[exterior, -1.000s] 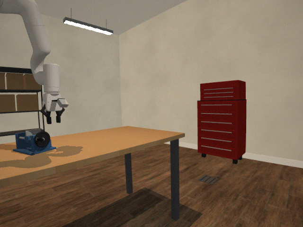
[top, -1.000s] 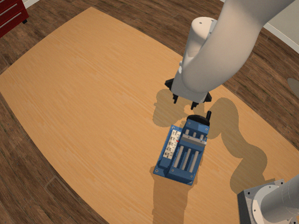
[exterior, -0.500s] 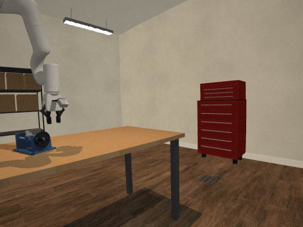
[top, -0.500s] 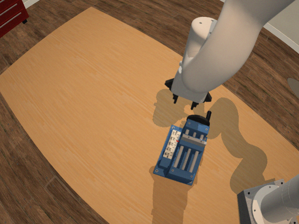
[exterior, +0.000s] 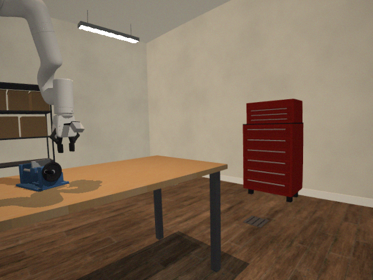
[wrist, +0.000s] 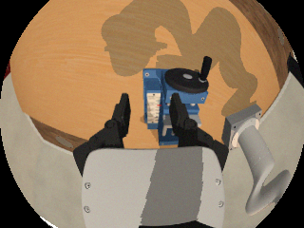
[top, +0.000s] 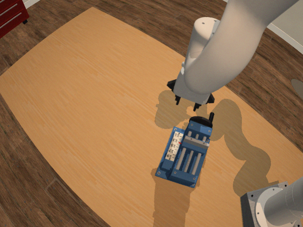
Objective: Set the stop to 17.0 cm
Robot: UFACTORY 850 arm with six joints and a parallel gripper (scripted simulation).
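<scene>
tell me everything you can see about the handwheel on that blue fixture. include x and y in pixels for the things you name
The handwheel (top: pixel 200 120) (exterior: pixel 47 174) (wrist: pixel 182 81) is a black disc, perhaps plastic or painted metal, with a grey hub at its centre. A black crank handle (top: pixel 211 117) (wrist: pixel 205 68) juts outward from near its rim, away from the fixture. The wheel stands upright on one end of the blue fixture (top: pixel 184 179) (exterior: pixel 32 184) (wrist: pixel 148 75), at the end nearest the tool (top: pixel 185 107) (exterior: pixel 66 148) (wrist: pixel 150 102). The tool is above it, apart; nothing grips wheel or handle.

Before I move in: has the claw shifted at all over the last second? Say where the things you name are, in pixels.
No visible shift. In the top view, the claw (top: pixel 185 107) (exterior: pixel 66 150) (wrist: pixel 150 102) keeps the same place relative to the handwheel (top: pixel 200 120) (exterior: pixel 56 176) (wrist: pixel 178 82), its open fingers apart from the rim.
</scene>
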